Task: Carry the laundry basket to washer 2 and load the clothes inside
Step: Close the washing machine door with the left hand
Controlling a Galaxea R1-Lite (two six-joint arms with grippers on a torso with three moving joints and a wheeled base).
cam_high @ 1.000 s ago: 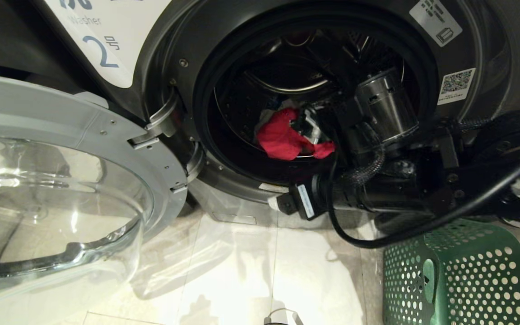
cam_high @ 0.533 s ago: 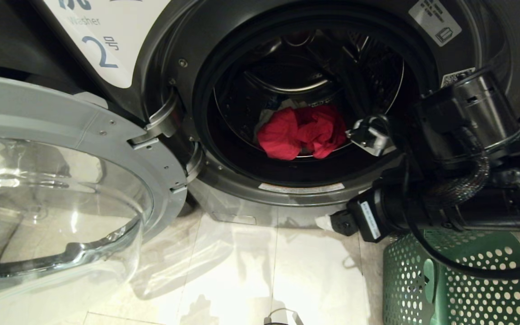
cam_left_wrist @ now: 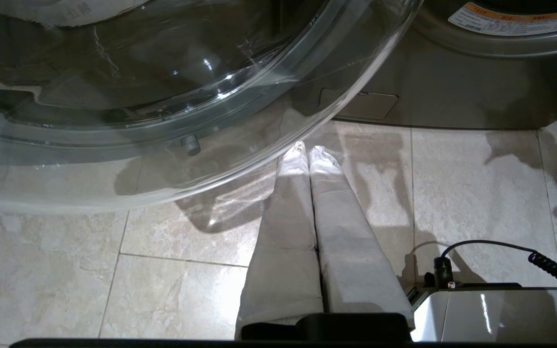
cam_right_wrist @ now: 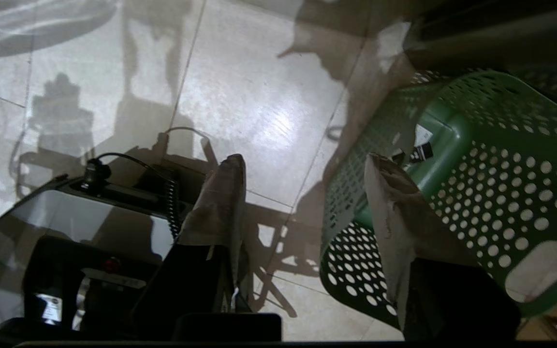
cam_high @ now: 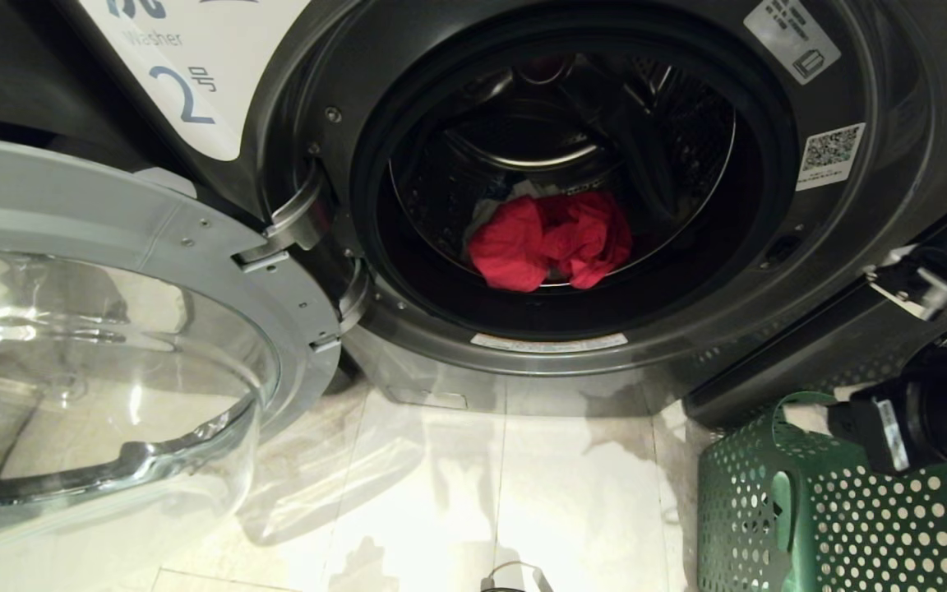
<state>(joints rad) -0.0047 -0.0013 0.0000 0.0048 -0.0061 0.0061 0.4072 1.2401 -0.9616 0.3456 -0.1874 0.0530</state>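
Washer 2 was dark grey, with a white label printed with a blue "2". Its open door had a pale silver-grey rim around clear glass. Inside the dark, perforated metal drum, the clothes showed bright red, with a sliver of white behind. The laundry basket was dark green, its walls patterned with rows of round holes. The floor was glossy cream tile with thin grey seams. The left gripper wore off-white fabric; the right gripper wore dingy beige fabric over black.
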